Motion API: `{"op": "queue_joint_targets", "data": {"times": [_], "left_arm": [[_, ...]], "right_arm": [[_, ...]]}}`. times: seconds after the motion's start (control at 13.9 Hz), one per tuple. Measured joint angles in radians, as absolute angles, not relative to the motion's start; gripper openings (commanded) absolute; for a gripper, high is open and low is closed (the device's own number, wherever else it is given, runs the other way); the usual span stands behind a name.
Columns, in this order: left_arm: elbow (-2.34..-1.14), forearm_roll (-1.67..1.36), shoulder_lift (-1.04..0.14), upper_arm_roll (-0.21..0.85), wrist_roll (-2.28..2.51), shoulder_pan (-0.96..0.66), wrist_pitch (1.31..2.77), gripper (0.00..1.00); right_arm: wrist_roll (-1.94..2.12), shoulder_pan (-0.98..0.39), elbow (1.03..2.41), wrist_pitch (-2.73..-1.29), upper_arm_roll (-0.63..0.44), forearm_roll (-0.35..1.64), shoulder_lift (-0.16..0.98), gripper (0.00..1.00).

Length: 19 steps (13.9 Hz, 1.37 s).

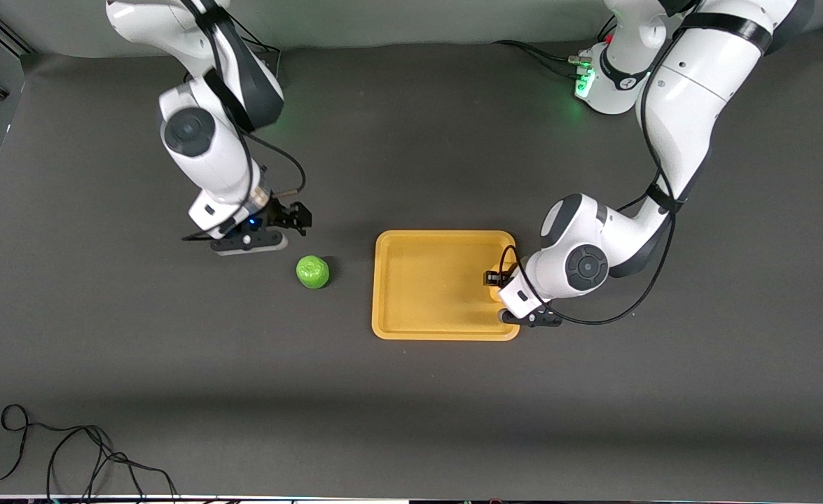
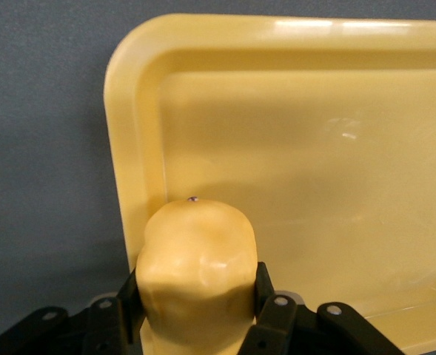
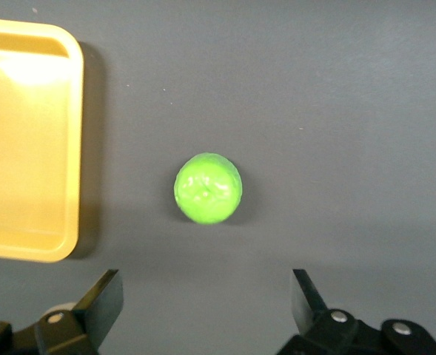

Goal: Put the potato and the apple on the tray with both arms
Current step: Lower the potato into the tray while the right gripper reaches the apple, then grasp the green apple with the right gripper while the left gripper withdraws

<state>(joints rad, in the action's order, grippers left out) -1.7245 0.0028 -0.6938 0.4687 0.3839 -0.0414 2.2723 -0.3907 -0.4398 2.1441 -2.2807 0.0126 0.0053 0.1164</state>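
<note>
The yellow-tan potato (image 2: 197,274) is held between the fingers of my left gripper (image 1: 499,287), which is shut on it. It hangs low over the yellow-orange tray (image 1: 418,280), just inside the rim at the left arm's end. In the front view the wrist hides most of the potato. The tray also shows in the left wrist view (image 2: 314,185). The green apple (image 1: 313,271) lies on the dark table, apart from the tray toward the right arm's end. My right gripper (image 1: 292,217) is open and empty over the table close to the apple (image 3: 208,188).
A corner of the tray (image 3: 25,148) shows in the right wrist view. A loose black cable (image 1: 68,455) lies near the table's front edge at the right arm's end. The dark table mat spreads all around.
</note>
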Motion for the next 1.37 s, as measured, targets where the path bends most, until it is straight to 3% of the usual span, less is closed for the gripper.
{"op": "queue_joint_targets", "data": {"times": [0.14, 0.22, 0.29, 0.51, 0.72, 0.94, 1.3, 1.37], "left_arm": [[-1.723, 0.008, -0.694, 0.467, 0.384, -0.041, 2.278, 0.51], [-1.723, 0.009, -0.694, 0.466, 0.384, -0.042, 2.282, 0.72], [-1.723, 0.011, -0.695, 0.465, 0.384, -0.043, 2.290, 0.78], [-1.722, 0.014, -0.696, 0.464, 0.392, -0.052, 2.299, 0.79], [-1.718, 0.021, -0.695, 0.461, 0.399, -0.053, 2.299, 1.00], [-1.685, 0.024, -0.645, 0.456, 0.402, -0.023, 2.247, 1.00], [-1.635, 0.030, -0.390, 0.451, 0.313, 0.149, 1.960, 1.00], [-1.619, 0.031, -0.346, 0.449, 0.237, 0.193, 1.897, 1.00]], "right_arm": [[-0.392, -0.440, 2.146, -2.349, 0.012, 0.005, 0.188, 1.00], [-0.392, -0.440, 2.145, -2.375, 0.011, 0.005, 0.219, 1.00], [-0.392, -0.440, 2.144, -2.400, 0.011, 0.005, 0.246, 1.00], [-0.392, -0.440, 2.128, -2.436, 0.011, 0.005, 0.309, 1.00], [-0.392, -0.441, 2.089, -2.446, 0.011, 0.005, 0.368, 1.00], [-0.392, -0.442, 2.061, -2.478, 0.011, 0.005, 0.429, 1.00], [-0.392, -0.443, 2.049, -2.497, 0.010, 0.005, 0.484, 1.00], [-0.392, -0.443, 2.049, -2.497, 0.010, 0.005, 0.486, 0.94]]}}
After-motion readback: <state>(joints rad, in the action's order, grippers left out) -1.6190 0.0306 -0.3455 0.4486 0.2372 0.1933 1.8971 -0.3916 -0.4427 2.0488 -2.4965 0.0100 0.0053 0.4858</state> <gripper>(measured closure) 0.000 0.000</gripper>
